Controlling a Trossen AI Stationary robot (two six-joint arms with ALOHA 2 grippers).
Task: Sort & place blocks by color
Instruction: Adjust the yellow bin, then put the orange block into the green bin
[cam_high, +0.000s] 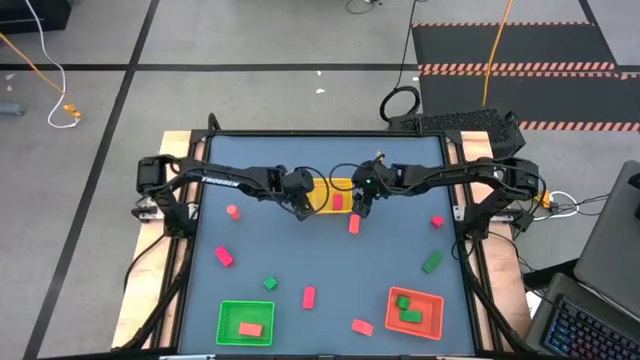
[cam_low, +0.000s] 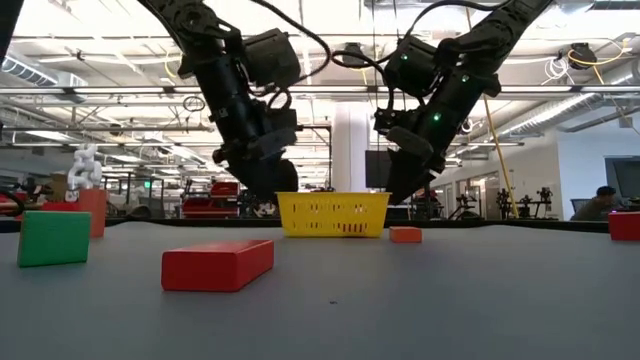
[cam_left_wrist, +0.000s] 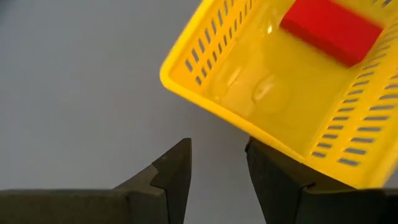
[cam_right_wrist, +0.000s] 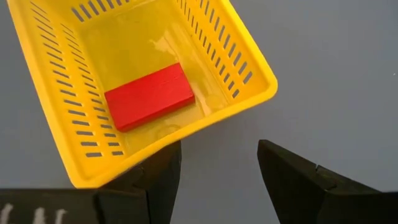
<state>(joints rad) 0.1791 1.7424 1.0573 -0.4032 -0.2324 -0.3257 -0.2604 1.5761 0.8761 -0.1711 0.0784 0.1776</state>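
A: From above, the left gripper (cam_high: 303, 212) and right gripper (cam_high: 362, 209) are being held just beside the yellow basket (cam_high: 322, 192), a red block (cam_high: 338, 201) lying inside it.

B: In both wrist views, fingers are being kept apart, gripping nothing. The block (cam_right_wrist: 149, 96) is judged stiff, light, best pinched across its narrow sides.

A: From the low view, the block is being hidden behind the basket wall.

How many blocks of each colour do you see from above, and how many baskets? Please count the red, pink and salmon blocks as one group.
Green blocks: 4
Red-to-salmon blocks: 8
Baskets: 3
Total: 15 things, of which 12 are blocks
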